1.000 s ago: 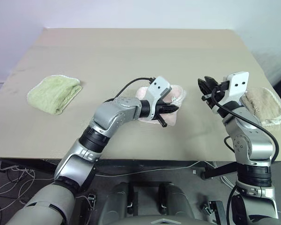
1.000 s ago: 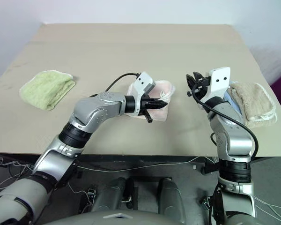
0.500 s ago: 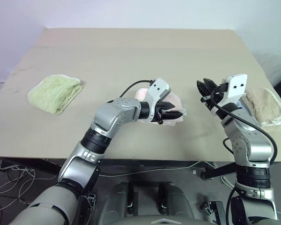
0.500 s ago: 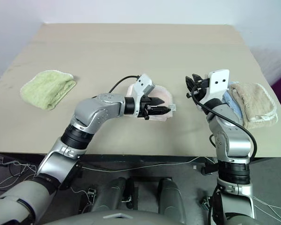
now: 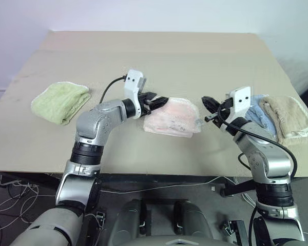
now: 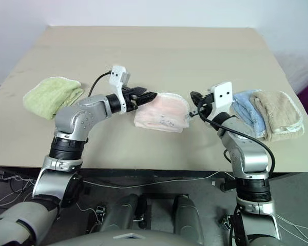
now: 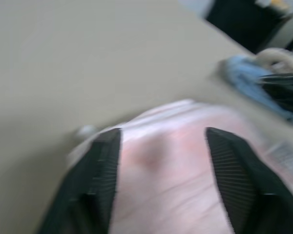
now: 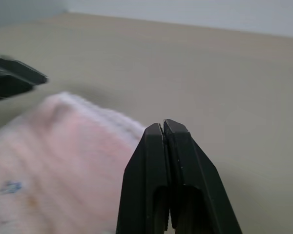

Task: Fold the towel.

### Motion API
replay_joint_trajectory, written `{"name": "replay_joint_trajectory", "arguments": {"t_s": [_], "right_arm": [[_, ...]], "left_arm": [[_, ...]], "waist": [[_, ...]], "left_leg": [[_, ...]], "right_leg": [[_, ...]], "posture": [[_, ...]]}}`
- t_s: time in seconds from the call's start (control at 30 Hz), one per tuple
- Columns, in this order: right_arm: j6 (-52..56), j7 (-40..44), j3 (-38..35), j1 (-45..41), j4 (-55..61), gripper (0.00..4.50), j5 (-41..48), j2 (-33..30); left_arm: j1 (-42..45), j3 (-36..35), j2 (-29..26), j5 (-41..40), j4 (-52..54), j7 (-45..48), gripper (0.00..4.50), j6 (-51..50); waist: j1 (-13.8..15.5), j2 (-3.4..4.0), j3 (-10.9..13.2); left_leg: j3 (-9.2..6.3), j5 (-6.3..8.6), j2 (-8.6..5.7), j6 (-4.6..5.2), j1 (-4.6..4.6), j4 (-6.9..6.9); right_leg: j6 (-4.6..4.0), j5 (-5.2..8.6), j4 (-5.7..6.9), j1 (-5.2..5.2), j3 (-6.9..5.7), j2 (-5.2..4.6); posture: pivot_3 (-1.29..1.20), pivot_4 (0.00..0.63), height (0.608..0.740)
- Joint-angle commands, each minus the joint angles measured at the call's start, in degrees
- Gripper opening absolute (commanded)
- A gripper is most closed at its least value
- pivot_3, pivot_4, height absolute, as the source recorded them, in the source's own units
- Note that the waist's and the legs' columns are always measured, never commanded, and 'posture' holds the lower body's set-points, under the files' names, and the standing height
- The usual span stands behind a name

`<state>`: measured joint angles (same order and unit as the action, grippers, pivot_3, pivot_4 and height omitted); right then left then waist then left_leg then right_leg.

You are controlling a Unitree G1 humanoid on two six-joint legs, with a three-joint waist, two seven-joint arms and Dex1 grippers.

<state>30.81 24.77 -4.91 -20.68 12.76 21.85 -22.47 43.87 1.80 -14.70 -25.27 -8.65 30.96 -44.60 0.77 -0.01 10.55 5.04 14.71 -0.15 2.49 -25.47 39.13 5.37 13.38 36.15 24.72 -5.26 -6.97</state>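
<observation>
Behind right gripper (image 5: 207,101), blue towel (image 5: 256,117) half-hidden

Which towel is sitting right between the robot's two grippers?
The pink towel. It lies folded in the middle of the table, between both grippers. The green towel sits far off on the left, and the blue towel and beige towel lie on the right.

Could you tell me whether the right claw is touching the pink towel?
Cannot tell. In the right eye view the shut right claw sits at the towel edge, with no clear gap or contact.
</observation>
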Motion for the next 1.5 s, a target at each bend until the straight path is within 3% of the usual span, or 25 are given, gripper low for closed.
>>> {"name": "replay_joint_trajectory", "arguments": {"t_s": [0.03, 0.13, 0.4, 0.5, 0.7, 0.8, 0.97, 1.17, 1.4, 1.5], "right_arm": [[1.35, 1.48, 4.6, 0.3, 1.7, 0.0, 0.18, 1.66], [1.65, 0.82, 6.38, 0.45, -1.11, 0.0, -1.34, 2.95], [2.78, -0.72, 9.41, 1.13, -9.02, 0.0, -5.51, 4.07], [1.94, -0.5, 10.31, 2.02, -9.79, 0.0, -6.69, 4.15], [-1.83, 0.6, 9.82, 3.64, -5.61, 0.0, -7.39, 3.57], [-2.2, 1.98, 6.51, 4.23, 0.24, 0.0, -4.88, 2.2], [-1.83, 2.77, 3.63, 4.95, 4.02, 0.0, -4.16, -0.37], [-2.44, 3.8, 2.92, 4.39, 4.23, 0.0, -4.61, -2.56], [-2.88, 4.25, 3.37, 3.15, 3.94, 0.0, -4.94, -2.37], [-2.96, 4.33, 3.08, 3.31, 4.65, 0.0, -4.61, -2.29]], "left_arm": [[-0.08, 1.89, 1.36, 0.76, 0.07, 3.13, 1.39, 4.03], [-0.85, 4.0, 2.33, 2.58, -1.96, 4.3, 0.34, 5.25], [-3.41, 13.84, 0.3, 15.53, -12.68, 4.27, 0.34, 13.56], [-4.62, 14.54, 0.02, 17.1, -14.03, 4.8, 0.34, 16.24], [-6.87, 5.35, 2.65, 7.9, -7.45, 7.05, 0.34, 15.07], [-6.01, -8.37, 4.47, -5.85, -1.33, 2.9, 0.34, 5.64], [-6.92, -19.39, 1.72, -17.13, 0.65, -2.09, 0.34, -9.43], [-8.36, -25.08, -1.0, -25.21, -1.63, -4.22, 2.15, -23.35], [-7.95, -22.57, 0.07, -24.4, -6.69, -4.67, 4.49, -27.23], [-6.91, -19.19, 1.83, -22.96, -7.89, -4.94, 4.49, -28.02]], "waist": [[-0.02, 0.0, 0.0], [-0.06, 0.0, 0.0], [-0.13, 0.0, -0.08], [-0.18, -0.02, -0.24], [-0.26, -0.03, -0.34], [-0.24, -0.07, -0.27], [-0.22, -0.07, -0.27], [-0.06, -0.09, -0.26], [-0.29, -0.09, -0.27], [-0.24, -0.09, -0.27]], "left_leg": [[0.0, 0.0, 0.0, 0.0, 0.0, 0.0], [0.0, 0.0, 0.0, -0.01, 0.01, 0.01], [0.01, 0.0, 0.0, 0.0, 0.06, 0.02], [0.01, 0.08, 0.01, 0.1, 0.21, 0.02], [-0.05, 0.17, 0.05, 0.24, 0.22, 0.02], [-0.07, 0.07, 0.05, 0.07, 0.1, 0.04], [-0.09, 0.02, 0.04, 0.0, 0.09, 0.06], [-0.09, 0.0, 0.02, -0.02, 0.12, 0.09], [-0.09, -0.01, 0.02, -0.05, 0.16, 0.09], [-0.09, -0.01, 0.02, -0.06, 0.16, 0.09]], "right_leg": [[0.0, 0.0, 0.0, -0.01, 0.0, 0.0], [0.0, 0.0, 0.0, -0.01, 0.0, -0.01], [0.0, -0.01, 0.03, -0.04, 0.0, 0.0], [0.0, -0.01, 0.01, -0.19, 0.0, -0.01], [-0.02, -0.01, 0.02, -0.17, 0.0, -0.15], [-0.01, -0.01, 0.05, -0.06, 0.0, -0.17], [0.0, -0.02, 0.05, -0.08, -0.05, -0.09], [0.01, -0.01, 0.07, -0.14, -0.07, -0.01], [0.01, -0.01, 0.07, -0.17, -0.06, 0.04], [0.01, -0.01, 0.07, -0.17, -0.06, 0.04]], "posture": [[0.0, 0.15, 0.701], [0.0, 0.15, 0.701], [0.0, 0.15, 0.701], [0.0, 0.15, 0.701], [0.0, 0.15, 0.701], [0.0, 0.15, 0.701], [0.0, 0.15, 0.701], [0.0, 0.15, 0.701], [0.0, 0.15, 0.701], [0.0, 0.15, 0.701]]}}
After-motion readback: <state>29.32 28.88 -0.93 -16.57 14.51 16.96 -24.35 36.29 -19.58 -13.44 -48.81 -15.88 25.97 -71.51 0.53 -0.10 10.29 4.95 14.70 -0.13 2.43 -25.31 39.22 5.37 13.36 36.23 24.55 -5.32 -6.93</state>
